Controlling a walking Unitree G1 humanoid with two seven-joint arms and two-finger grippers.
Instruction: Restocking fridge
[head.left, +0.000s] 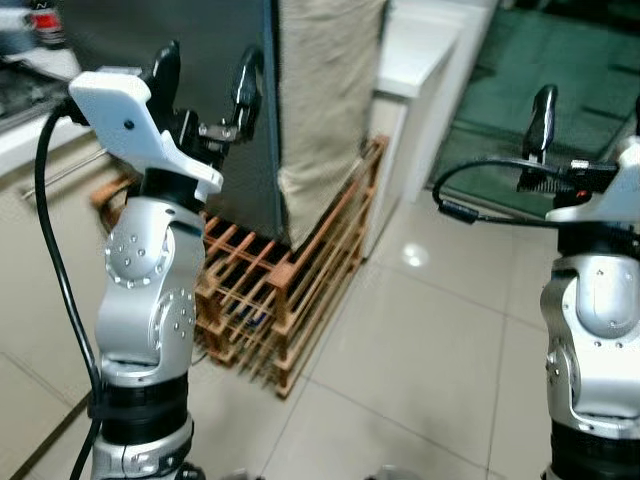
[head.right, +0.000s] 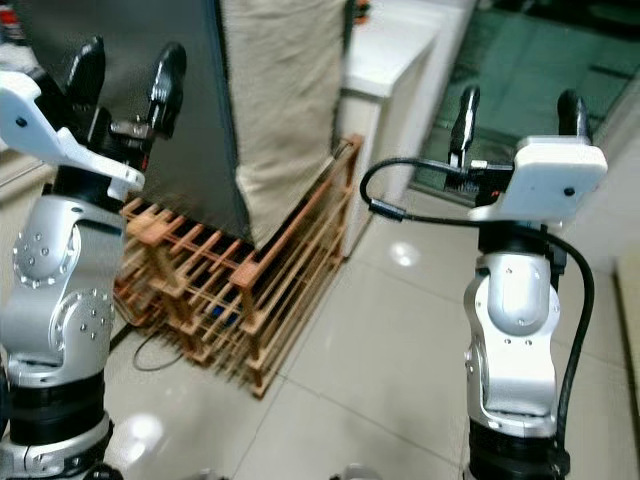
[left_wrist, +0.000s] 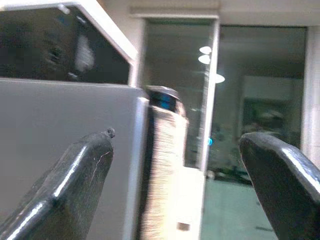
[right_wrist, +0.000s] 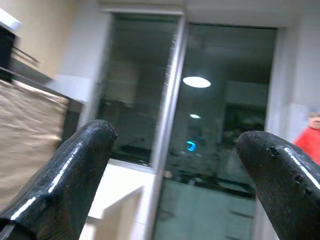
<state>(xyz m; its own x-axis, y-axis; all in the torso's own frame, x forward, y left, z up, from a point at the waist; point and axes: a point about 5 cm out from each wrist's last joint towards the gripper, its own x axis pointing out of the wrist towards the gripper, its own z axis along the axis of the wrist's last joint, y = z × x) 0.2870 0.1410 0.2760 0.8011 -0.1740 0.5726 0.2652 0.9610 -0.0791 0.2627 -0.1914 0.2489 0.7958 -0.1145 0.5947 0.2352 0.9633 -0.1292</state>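
The worry from where I stand is the low wooden rack (head.left: 290, 300) under the fridge (head.left: 190, 110): it juts out onto the tiled floor (head.left: 420, 380) towards the robot, and a step forward without looking down could catch it and rock the whole stack. The cloth (head.left: 325, 110) hanging over the fridge's right side is another snag; a finger hooked into it while reaching would drag it off. There is also the black cable looping off the right wrist, which hangs loose enough to catch on the rack's corner if that arm swings left.

Both arms are raised in front of the body with nothing in them. The left tool (head.left: 205, 85) stands wide, its two black fingers spread apart and pointing up at the grey face of the fridge, which lies just beyond it. The right tool (head.right: 517, 115) is also wide and bare, well apart from the fridge, off to the right in front of the white cabinet (head.left: 425, 60) and the dark glass door (head.left: 560, 80).

I see no goods to stock and cannot make out a handle, so the door looks unopened as yet.
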